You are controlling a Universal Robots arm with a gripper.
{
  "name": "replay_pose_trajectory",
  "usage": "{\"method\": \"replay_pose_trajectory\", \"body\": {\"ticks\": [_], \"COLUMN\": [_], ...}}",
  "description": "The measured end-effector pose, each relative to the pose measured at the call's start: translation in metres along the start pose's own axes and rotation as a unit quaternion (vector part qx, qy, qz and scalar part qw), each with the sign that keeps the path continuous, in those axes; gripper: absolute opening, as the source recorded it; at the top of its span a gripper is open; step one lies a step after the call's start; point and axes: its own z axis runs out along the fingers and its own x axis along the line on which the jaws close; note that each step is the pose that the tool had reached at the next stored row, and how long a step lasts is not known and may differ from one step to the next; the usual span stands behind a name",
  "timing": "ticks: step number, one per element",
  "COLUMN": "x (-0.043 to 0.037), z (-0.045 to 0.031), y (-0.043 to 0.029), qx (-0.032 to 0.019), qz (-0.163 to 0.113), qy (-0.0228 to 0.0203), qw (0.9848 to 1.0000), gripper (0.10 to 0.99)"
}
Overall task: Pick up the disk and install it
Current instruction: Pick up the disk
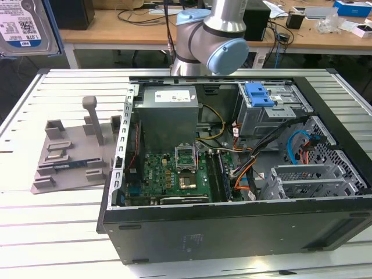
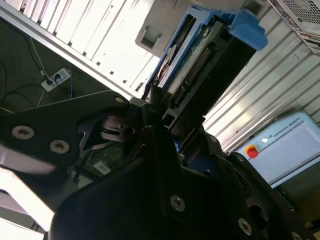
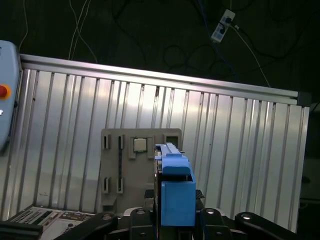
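Observation:
The disk (image 1: 23,26), silver with a white-and-blue label and a blue rail on its edge, hangs high at the exterior view's upper left, well above the table. In the second wrist view the disk (image 2: 200,55) stands edge-on with its connector side showing, and my gripper (image 2: 160,107) is shut on its lower end. In the first wrist view the disk's blue rail end (image 3: 175,187) sticks out from my gripper (image 3: 175,222), high over the grey stand (image 3: 135,170).
An open computer case (image 1: 232,226) lies on the slatted metal table (image 1: 58,221), with a grey drive cage and its blue latch (image 1: 258,96) at the back. The grey plastic stand (image 1: 70,157) sits to the case's left in the exterior view. A teach pendant (image 2: 285,145) lies nearby.

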Motion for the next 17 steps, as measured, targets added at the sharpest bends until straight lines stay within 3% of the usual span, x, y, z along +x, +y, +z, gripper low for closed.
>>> {"method": "replay_pose_trajectory", "body": {"ticks": [17], "x": [0.0326], "z": [0.0000], "y": [0.0026], "qx": [0.0000], "qz": [0.000], "qy": [0.0001], "qw": [1.0000], "gripper": [0.365]}}
